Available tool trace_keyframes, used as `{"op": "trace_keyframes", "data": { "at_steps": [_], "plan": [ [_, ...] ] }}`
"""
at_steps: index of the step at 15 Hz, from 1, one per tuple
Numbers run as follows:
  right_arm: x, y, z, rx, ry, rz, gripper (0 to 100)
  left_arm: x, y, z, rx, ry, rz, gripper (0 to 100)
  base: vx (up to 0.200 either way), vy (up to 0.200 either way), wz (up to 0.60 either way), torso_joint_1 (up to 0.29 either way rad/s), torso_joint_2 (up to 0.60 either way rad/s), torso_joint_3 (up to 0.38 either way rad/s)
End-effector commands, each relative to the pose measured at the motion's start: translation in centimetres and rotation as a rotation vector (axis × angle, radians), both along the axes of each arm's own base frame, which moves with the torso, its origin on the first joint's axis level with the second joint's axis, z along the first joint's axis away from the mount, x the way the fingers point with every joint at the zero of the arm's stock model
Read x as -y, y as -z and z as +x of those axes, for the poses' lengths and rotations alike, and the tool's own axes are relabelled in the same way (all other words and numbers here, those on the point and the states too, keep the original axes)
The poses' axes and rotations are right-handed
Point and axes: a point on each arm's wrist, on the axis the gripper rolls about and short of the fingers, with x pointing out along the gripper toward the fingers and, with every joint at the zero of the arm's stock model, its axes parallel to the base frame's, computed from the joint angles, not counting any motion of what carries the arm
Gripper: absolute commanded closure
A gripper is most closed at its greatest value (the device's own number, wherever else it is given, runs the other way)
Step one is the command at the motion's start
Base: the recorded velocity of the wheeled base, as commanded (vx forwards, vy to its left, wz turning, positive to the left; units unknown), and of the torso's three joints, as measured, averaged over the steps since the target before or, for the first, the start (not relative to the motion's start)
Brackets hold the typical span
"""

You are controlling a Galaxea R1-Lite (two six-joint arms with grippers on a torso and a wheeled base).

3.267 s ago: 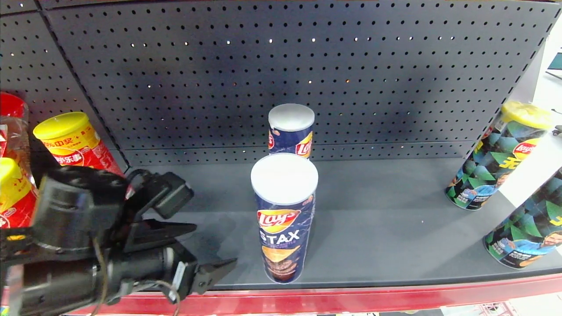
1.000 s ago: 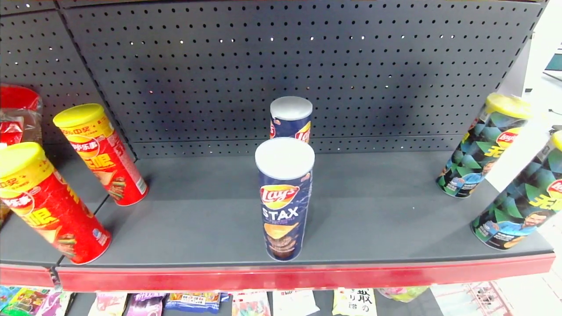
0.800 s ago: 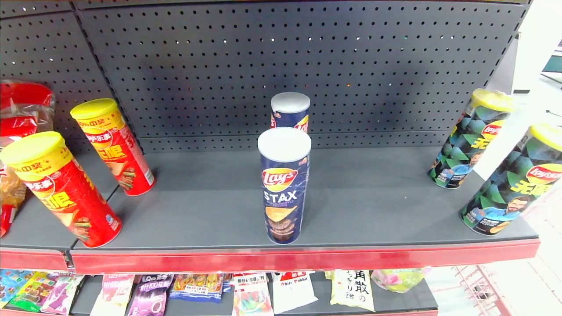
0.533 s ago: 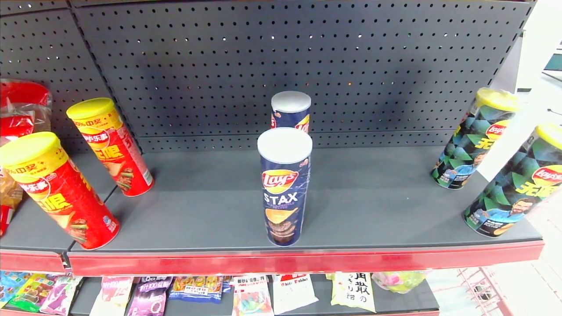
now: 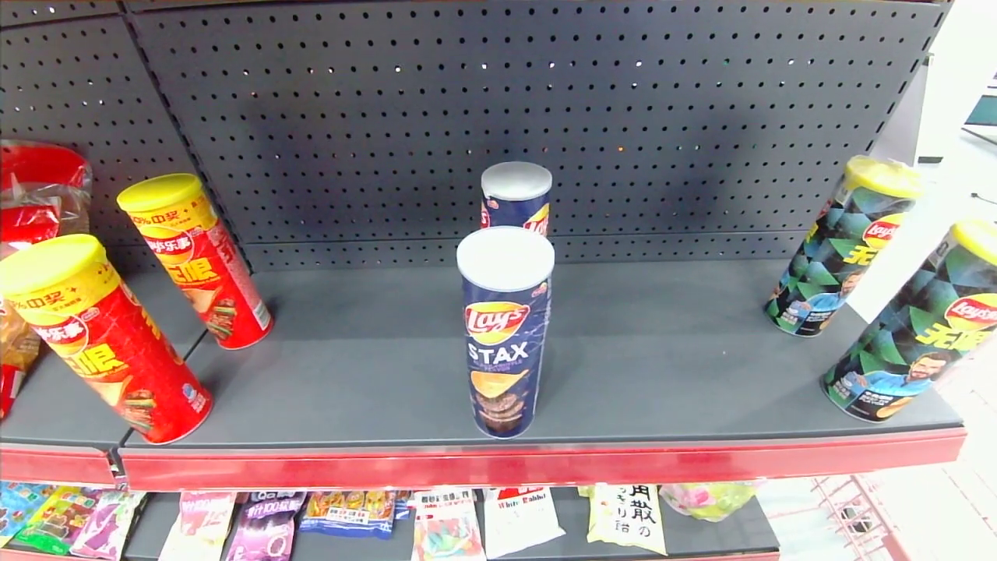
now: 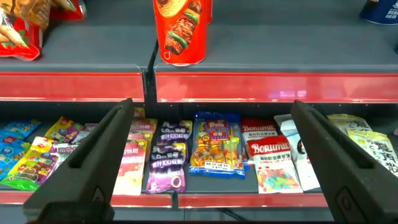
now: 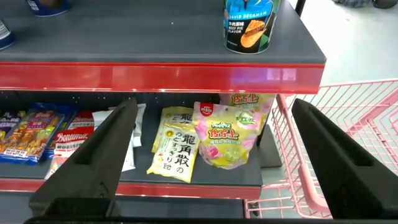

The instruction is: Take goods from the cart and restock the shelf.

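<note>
Compared with a few seconds back, the left gripper (image 6: 212,104) has pulled away from the front left of the shelf (image 5: 662,366), where it hung just beside the front blue can (image 5: 505,327). It now sits at about the same height, before the shelf's red edge, under a red can (image 6: 180,31) and facing the snack packets (image 6: 214,152) on the tier below. (The head camera has drawn back too, so the wider spread of cans is no move of theirs; over the last half second nothing shifts.) Both grippers are empty, fingers spread wide. The right gripper (image 7: 214,102) is likewise below the red edge, under a dark patterned can (image 7: 249,25) and near the pink wire cart (image 7: 351,140). The front blue can stands upright at the middle of the shelf's front edge, above and well apart from both grippers, with a second blue can (image 5: 516,199) right behind it, near the pegboard (image 5: 389,117).
</note>
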Motion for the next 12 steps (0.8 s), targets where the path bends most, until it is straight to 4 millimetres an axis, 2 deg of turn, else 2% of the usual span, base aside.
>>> {"op": "trace_keyframes", "data": {
  "at_steps": [1, 12],
  "plan": [
    [0.00, 0.00, -0.01, 0.001, -0.001, -0.002, 0, 0.00, 0.00, 0.01, -0.001, -0.001, -0.001, 0, 0.000, 0.000, 0.00, 0.000, 0.00, 0.000],
    [0.00, 0.00, -0.01, 0.001, 0.001, 0.001, 0, 0.00, 0.00, 0.01, -0.001, -0.001, -0.001, 0, 0.000, 0.000, 0.00, 0.000, 0.00, 0.000]
  ]
}}
